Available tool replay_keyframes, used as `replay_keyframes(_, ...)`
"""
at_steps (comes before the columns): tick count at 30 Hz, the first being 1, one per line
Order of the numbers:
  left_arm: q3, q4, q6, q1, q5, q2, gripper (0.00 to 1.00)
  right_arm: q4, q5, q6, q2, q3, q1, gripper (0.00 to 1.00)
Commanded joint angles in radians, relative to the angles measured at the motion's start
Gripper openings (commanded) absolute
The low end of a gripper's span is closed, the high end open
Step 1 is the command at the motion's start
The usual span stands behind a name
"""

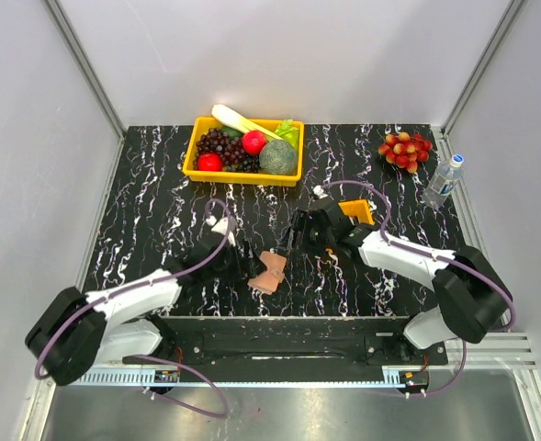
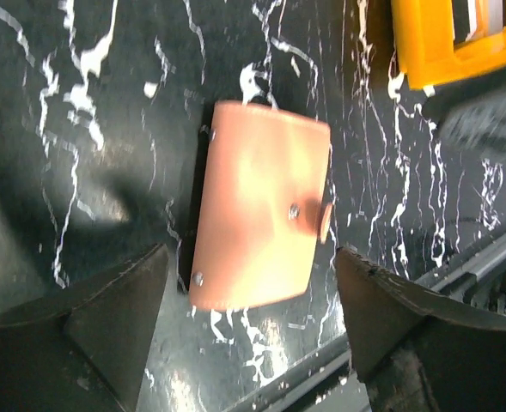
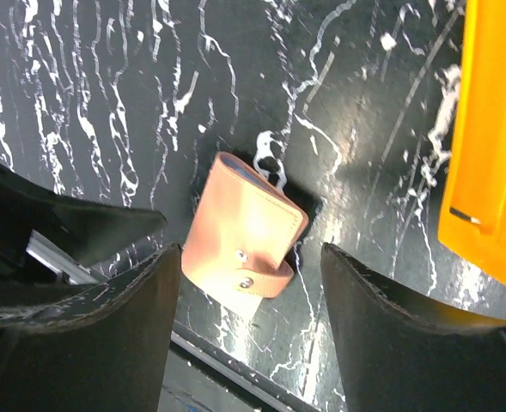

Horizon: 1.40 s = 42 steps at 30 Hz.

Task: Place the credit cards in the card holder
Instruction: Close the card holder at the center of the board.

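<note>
The tan-pink card holder (image 1: 270, 271) lies folded on the black marbled table near the front edge, its snap tab showing. It is also in the left wrist view (image 2: 261, 215) and the right wrist view (image 3: 244, 230). My left gripper (image 1: 245, 260) is open and empty just left of it, hovering over it (image 2: 251, 257). My right gripper (image 1: 303, 235) is open and empty above and right of it (image 3: 251, 251). Pale card edges show inside the small orange tray (image 2: 450, 43); I cannot make out the cards clearly.
The orange tray (image 1: 358, 212) sits beside the right wrist, and shows in the right wrist view (image 3: 493, 146). A yellow fruit bin (image 1: 197, 162) stands at the back. A red fruit cluster (image 1: 405, 149) and a water bottle (image 1: 443, 181) are back right. The table's front edge is close to the holder.
</note>
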<state>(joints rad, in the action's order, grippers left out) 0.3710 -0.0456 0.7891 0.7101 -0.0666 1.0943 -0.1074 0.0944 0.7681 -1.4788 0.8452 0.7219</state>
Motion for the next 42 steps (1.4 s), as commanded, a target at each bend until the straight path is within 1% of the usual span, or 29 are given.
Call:
replay_keyframes(1, 0.118, 0.023, -0.120, -0.014, -0.024, 0.125, 0.79, -0.002, -0.024, 0.071, 0.040, -0.069, 0.007, 0.69)
replay_keyframes(2, 0.127, 0.021, -0.120, -0.018, -0.033, 0.145, 0.74, -0.002, -0.021, 0.088, 0.044, -0.081, 0.007, 0.67)
replay_keyframes(4, 0.126, 0.001, -0.117, -0.024, -0.062, 0.173, 0.69, 0.008, -0.015, 0.118, 0.045, -0.109, 0.007, 0.64)
replay_keyframes(7, 0.106, -0.028, -0.097, -0.029, -0.084, 0.184, 0.68, 0.061, 0.013, 0.140, 0.020, -0.135, 0.007, 0.65)
replay_keyframes(9, 0.086, -0.045, -0.087, -0.027, -0.098, 0.180, 0.68, 0.098, 0.051, 0.152, -0.014, -0.132, 0.007, 0.69)
replay_keyframes(10, 0.076, -0.056, -0.082, -0.029, -0.105, 0.174, 0.68, 0.098, 0.073, 0.160, -0.035, -0.123, 0.008, 0.70)
replay_keyframes(11, 0.057, -0.065, -0.074, -0.028, -0.113, 0.168, 0.68, 0.141, 0.091, 0.166, -0.057, -0.109, 0.008, 0.71)
replay_keyframes(13, 0.030, -0.082, -0.065, -0.029, -0.124, 0.148, 0.68, 0.169, 0.114, 0.180, -0.099, -0.092, 0.008, 0.72)
replay_keyframes(16, -0.015, -0.114, -0.044, -0.027, -0.148, 0.119, 0.68, 0.216, 0.143, 0.195, -0.152, -0.066, 0.007, 0.72)
replay_keyframes(18, -0.044, -0.137, -0.025, -0.026, -0.165, 0.111, 0.67, 0.239, 0.160, 0.197, -0.179, -0.045, 0.007, 0.70)
replay_keyframes(20, -0.070, -0.181, -0.002, -0.026, -0.182, 0.107, 0.62, 0.230, 0.172, 0.185, -0.201, -0.018, 0.005, 0.69)
replay_keyframes(27, -0.129, -0.280, 0.081, -0.012, -0.206, 0.098, 0.54, 0.201, 0.222, 0.149, -0.239, 0.047, 0.010, 0.65)
replay_keyframes(33, -0.130, -0.280, 0.098, 0.005, -0.188, 0.087, 0.51, 0.177, 0.274, 0.108, -0.302, 0.116, 0.008, 0.64)
replay_keyframes(36, -0.121, -0.263, 0.098, 0.015, -0.182, 0.078, 0.50, 0.115, 0.216, 0.042, -0.296, 0.161, 0.008, 0.64)
replay_keyframes(39, -0.106, -0.166, 0.078, 0.015, -0.112, 0.027, 0.49, -0.041, 0.070, -0.054, -0.236, 0.202, 0.007, 0.66)
replay_keyframes(40, -0.098, -0.124, 0.070, 0.015, -0.086, 0.006, 0.50, -0.067, 0.027, -0.085, -0.207, 0.210, 0.008, 0.66)
replay_keyframes(42, -0.081, -0.059, 0.052, 0.014, -0.033, -0.034, 0.57, -0.116, -0.056, -0.133, -0.148, 0.216, 0.010, 0.66)
